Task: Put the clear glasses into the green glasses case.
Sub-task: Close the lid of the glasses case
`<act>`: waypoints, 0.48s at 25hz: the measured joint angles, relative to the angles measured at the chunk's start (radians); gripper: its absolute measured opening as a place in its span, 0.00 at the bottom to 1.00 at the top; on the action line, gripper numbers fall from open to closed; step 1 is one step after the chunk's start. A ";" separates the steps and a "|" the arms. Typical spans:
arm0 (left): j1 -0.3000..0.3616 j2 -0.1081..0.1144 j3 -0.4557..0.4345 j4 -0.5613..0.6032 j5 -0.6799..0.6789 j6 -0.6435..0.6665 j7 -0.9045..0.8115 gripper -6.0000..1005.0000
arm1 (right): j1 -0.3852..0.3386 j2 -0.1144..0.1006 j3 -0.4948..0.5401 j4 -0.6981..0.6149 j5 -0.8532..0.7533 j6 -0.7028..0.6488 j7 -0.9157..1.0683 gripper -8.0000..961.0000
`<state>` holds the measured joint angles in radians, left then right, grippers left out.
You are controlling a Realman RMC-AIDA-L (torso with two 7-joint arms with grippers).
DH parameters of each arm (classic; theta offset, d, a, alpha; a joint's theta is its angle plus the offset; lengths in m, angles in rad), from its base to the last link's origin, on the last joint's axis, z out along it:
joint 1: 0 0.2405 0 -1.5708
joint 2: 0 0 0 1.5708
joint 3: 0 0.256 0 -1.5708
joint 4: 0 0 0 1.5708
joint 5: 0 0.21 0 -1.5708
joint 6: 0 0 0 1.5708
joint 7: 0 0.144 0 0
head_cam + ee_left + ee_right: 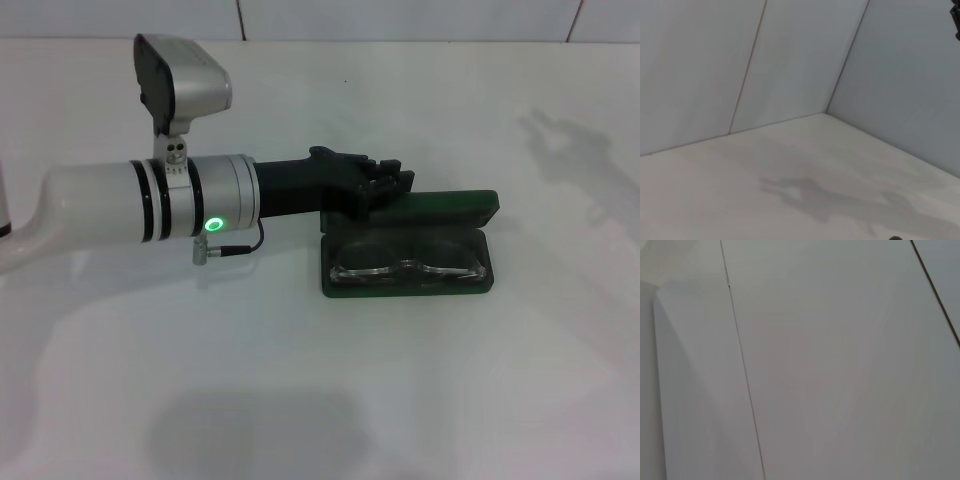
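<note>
The green glasses case (345, 283) lies open on the white table, right of centre in the head view, with its lid (450, 205) folded back on the far side. The clear glasses (408, 265) rest lenses-up inside the case's lower half. My left arm reaches in from the left, and its black left gripper (385, 182) grips the lid's left end, just behind the glasses. The case and glasses do not show in either wrist view. My right arm is out of the head view.
The white table (300, 380) extends on every side of the case. A tiled white wall (400, 18) rises behind it. The left wrist view shows only a table corner and walls (790, 60); the right wrist view shows only wall panels (840, 365).
</note>
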<state>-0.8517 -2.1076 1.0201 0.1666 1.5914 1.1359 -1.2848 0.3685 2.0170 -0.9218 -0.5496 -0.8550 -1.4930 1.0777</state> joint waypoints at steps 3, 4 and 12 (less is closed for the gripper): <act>-0.001 0.000 0.000 -0.003 0.004 -0.001 0.000 0.22 | 0.008 0.000 -0.001 0.014 0.000 0.000 -0.006 0.17; -0.001 0.000 0.001 -0.003 0.004 -0.002 0.000 0.22 | 0.010 0.000 -0.002 0.017 0.000 0.001 -0.007 0.17; -0.002 0.000 0.056 -0.004 -0.002 -0.002 -0.022 0.22 | 0.029 0.000 -0.007 0.031 -0.003 0.001 -0.008 0.17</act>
<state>-0.8541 -2.1075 1.0762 0.1622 1.5895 1.1338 -1.3072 0.3974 2.0170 -0.9290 -0.5184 -0.8576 -1.4923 1.0692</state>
